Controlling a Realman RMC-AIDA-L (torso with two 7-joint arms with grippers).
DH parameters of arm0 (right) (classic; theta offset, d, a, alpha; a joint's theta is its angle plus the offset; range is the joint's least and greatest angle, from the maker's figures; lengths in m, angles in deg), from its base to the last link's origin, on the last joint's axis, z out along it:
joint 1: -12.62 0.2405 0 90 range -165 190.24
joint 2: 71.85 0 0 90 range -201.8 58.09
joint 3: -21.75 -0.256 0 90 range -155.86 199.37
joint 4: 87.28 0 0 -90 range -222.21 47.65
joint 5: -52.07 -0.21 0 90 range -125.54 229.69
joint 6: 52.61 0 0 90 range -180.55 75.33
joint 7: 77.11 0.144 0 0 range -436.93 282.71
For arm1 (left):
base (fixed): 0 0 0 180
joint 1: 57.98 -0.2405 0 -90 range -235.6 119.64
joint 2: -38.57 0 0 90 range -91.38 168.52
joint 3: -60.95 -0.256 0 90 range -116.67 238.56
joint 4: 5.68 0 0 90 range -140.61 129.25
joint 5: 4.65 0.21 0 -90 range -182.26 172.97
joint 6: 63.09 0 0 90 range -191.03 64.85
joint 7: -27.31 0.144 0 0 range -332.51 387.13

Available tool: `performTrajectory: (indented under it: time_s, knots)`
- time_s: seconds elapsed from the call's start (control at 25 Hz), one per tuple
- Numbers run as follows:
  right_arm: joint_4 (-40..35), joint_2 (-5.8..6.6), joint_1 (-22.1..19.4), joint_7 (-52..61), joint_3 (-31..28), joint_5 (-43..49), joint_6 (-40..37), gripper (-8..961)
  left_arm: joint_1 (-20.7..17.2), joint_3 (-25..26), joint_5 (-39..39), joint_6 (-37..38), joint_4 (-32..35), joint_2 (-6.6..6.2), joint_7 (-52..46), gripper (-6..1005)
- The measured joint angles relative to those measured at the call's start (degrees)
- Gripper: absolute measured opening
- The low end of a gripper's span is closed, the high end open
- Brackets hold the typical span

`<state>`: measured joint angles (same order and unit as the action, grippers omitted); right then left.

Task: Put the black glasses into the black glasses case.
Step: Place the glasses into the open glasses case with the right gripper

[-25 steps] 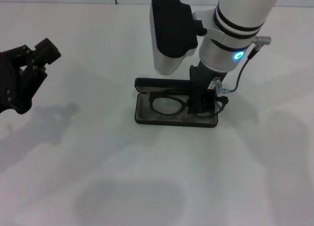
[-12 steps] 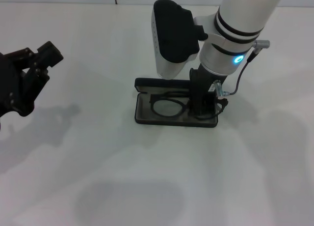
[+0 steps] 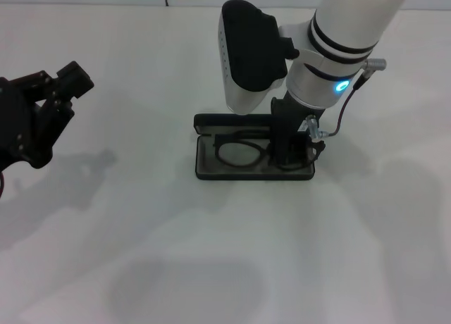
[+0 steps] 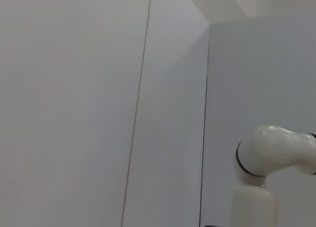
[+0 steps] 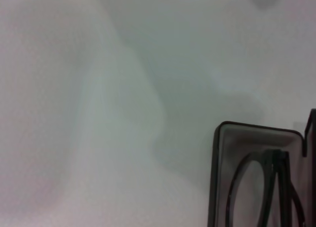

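While the black glasses (image 3: 243, 152) have hardly moved inside the open black glasses case (image 3: 211, 170) over the last second, the right hand (image 3: 289, 149) stays down in it, its grip unreadable, so placement looks nearly finished; the left hand (image 3: 35, 116) waits apart.

We see our white right arm (image 3: 345, 28) banded with black rings, a glowing blue ring light (image 3: 342, 85), a thin grey cable (image 3: 344, 117), and matte black grippers.

- Probably a robot lab or test room, though little of it shows.
- A plain white table (image 3: 211, 268) fills the head view, bare apart from the one set-up.
- The left wrist view shows smooth pale wall panels (image 4: 74, 113) with thin seams and a white robot arm (image 4: 266, 163).
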<state>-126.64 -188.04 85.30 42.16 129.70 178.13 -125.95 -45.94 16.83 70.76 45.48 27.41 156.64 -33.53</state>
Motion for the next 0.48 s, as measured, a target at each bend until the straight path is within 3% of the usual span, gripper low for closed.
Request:
performTrajectory:
  time_s: [0.48]
  knots:
    - [0.16, 0.0, 0.0, -0.25, 0.42, -0.34, 0.06, 179, 0.0, 0.0, 0.0, -0.03, -0.05, -0.04, 0.02, 60]
